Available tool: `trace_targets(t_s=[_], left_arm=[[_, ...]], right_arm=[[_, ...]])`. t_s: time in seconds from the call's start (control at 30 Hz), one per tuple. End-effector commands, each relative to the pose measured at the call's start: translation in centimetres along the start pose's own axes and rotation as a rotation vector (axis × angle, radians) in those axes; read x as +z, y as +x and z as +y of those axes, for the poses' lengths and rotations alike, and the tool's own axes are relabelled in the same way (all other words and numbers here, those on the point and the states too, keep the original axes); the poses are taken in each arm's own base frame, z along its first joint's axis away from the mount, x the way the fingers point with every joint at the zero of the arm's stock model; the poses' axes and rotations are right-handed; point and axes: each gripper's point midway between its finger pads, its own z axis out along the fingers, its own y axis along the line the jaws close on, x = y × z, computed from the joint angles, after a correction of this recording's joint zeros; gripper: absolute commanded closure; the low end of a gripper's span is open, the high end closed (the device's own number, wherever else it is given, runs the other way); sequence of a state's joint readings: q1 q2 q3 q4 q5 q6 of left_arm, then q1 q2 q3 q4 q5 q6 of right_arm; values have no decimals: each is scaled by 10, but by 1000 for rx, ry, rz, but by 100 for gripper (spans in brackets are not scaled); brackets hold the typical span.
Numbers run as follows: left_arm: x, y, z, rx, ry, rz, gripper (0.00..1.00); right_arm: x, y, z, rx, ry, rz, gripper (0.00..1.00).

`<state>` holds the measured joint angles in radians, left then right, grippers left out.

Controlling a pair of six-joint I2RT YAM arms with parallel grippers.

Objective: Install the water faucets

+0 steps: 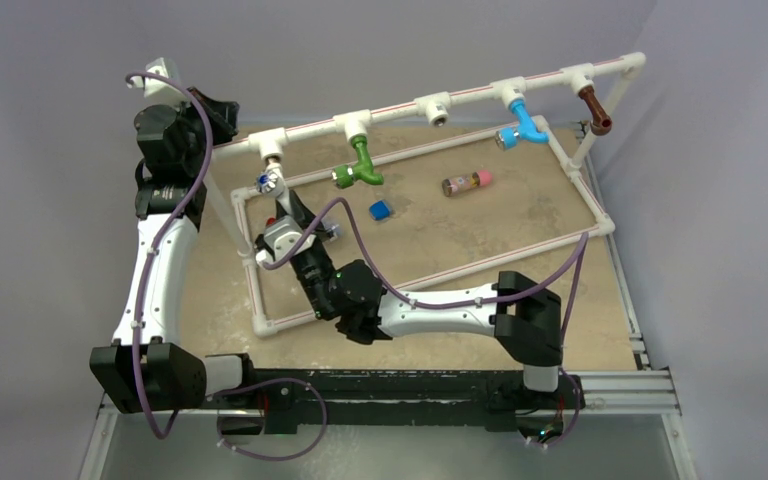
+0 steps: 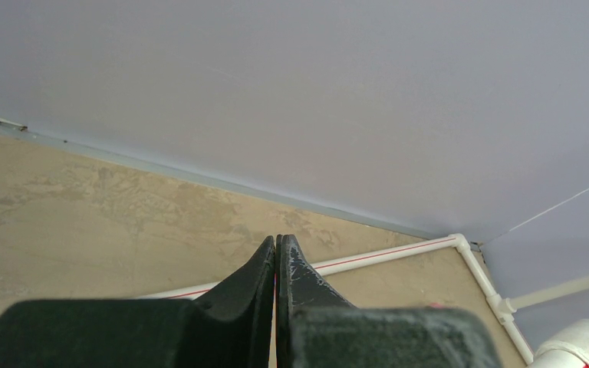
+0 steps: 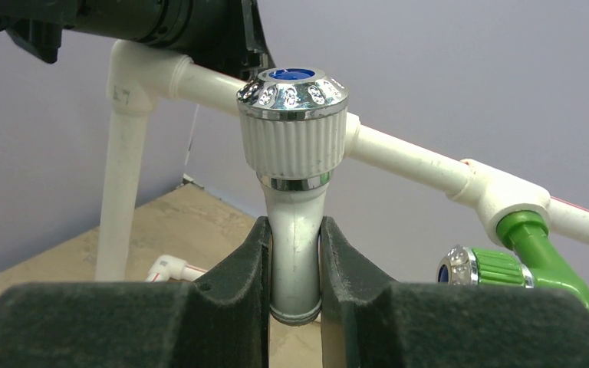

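Observation:
My right gripper (image 1: 278,205) (image 3: 294,257) is shut on the spout of the white faucet (image 1: 271,181) (image 3: 294,207). It holds the faucet upright, with the chrome-rimmed knob (image 3: 292,115) on top, at the leftmost T-fitting (image 1: 271,145) of the white pipe frame (image 1: 400,112). Whether the two are joined is hidden. The green faucet (image 1: 361,165) (image 3: 510,268), the blue faucet (image 1: 523,125) and the brown faucet (image 1: 594,108) hang from other fittings. One fitting (image 1: 435,108) holds nothing. My left gripper (image 1: 215,110) (image 2: 276,247) is shut and empty, raised at the back left.
A small blue cube (image 1: 380,210) and a small pink-capped bottle (image 1: 466,183) lie on the tan board inside the floor pipe rectangle (image 1: 480,252) (image 2: 383,254). The frame's left upright (image 3: 119,192) stands close to my right gripper. Walls close off the back and the right.

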<state>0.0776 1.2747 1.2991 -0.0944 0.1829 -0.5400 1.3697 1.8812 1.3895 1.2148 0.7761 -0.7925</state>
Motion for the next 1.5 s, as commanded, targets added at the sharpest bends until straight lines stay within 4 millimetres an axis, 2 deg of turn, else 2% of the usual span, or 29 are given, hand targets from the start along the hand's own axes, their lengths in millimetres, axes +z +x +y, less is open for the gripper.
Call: trace_targets(t_s=[0.0,0.23,0.93,1.47], left_arm=[[-29,145,60,-126,-209,493,100],[-29,147,58,-132,-197,501,100],[-29,148,57,-137,-193,504,100],[-29,151,56,-146,-185,517,100]], right_arm=[[14,-22,-17,81,69,-43,100],[20,-15,-19,75,81,-29,100],[11,3,-40,62,154,12,100],[30,4,-21,-8,144,51,100]])
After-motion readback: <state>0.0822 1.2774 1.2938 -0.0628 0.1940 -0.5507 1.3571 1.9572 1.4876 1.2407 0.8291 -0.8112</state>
